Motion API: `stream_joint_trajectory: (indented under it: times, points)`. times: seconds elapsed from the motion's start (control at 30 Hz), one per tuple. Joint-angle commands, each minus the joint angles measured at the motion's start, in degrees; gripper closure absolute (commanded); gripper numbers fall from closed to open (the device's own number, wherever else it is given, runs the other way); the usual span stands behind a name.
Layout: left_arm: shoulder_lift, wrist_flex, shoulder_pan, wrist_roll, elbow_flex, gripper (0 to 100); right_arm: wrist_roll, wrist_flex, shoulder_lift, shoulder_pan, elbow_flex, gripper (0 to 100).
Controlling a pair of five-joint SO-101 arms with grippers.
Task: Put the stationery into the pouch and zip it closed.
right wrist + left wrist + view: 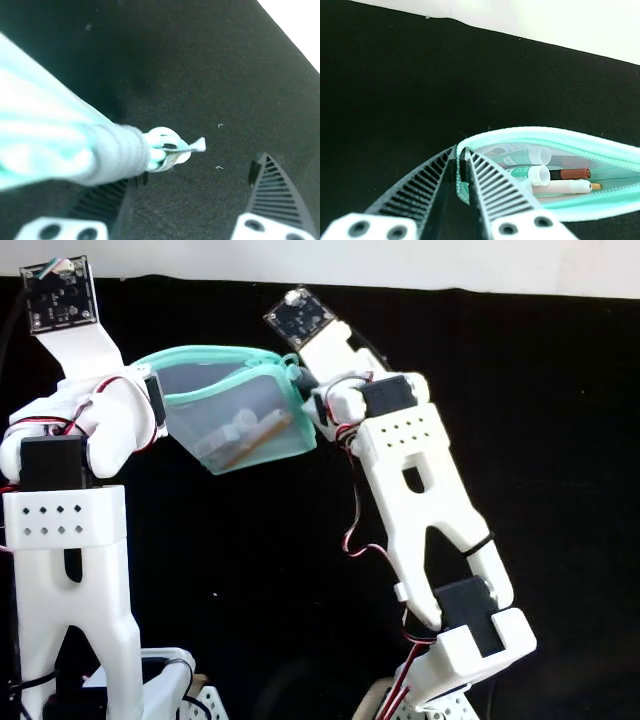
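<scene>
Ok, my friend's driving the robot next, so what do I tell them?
Left gripper: jaws shut on one end of the pouch, holding it up.
Right gripper: jaws open by the zipper pull, not pinching it.
Done: the stationery is inside.
Left to do: grab the pull and zip the open pouch closed.

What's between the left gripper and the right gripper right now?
The pouch spans the gap in the high view, stationery inside. The left gripper is shut on one end; the zipper pull lies inside the open right gripper.
</scene>
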Motion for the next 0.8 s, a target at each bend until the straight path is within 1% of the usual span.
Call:
stream_joint_trajectory:
  times: [0.0,0.1,0.23,0.33,0.4,0.47,0.5,0.53,0.6,0.63,0.77]
  points:
    - [1.01,-0.09,-0.13,-0.35,3.12,99,0.88,-1.01,-2.59,-3.21,-3.03,68.1]
    - [1.01,-0.09,-0.13,-0.35,3.12,99,0.97,-1.1,-2.51,-4.88,-3.03,68.1]
    - [1.01,-0.09,-0.04,-0.35,3.12,99,0.79,-4.53,-2.42,-4.44,-2.59,68.3]
    - [1.01,-0.09,-0.04,-0.35,3.21,99,0.88,-4.97,-2.42,-4.26,-2.68,68.7]
    - [1.01,-0.09,-0.04,-0.35,3.21,99,1.05,-4.88,-2.42,-4.35,-2.77,73.8]
    - [1.01,-0.09,0.04,-0.35,3.21,99,1.05,-4.88,-2.42,-4.35,-2.77,85.8]
    - [1.01,-0.09,0.04,-0.35,3.21,99,0.79,-4.88,-2.42,-4.26,-2.77,93.8]
    - [1.01,-0.09,0.04,-0.35,3.21,99,0.62,-4.88,-2.51,-4.09,-2.77,99.8]
    - [1.01,0.0,0.04,-0.35,3.21,99,0.53,-4.79,-2.68,-3.65,-2.95,97.1]
    - [1.01,0.0,0.04,-0.35,3.21,99,0.53,-4.79,-2.86,-3.12,-3.03,99.5]
    - [1.01,0.0,0.04,-0.35,3.21,99,0.53,-2.95,-2.95,-1.27,-5.85,99.2]
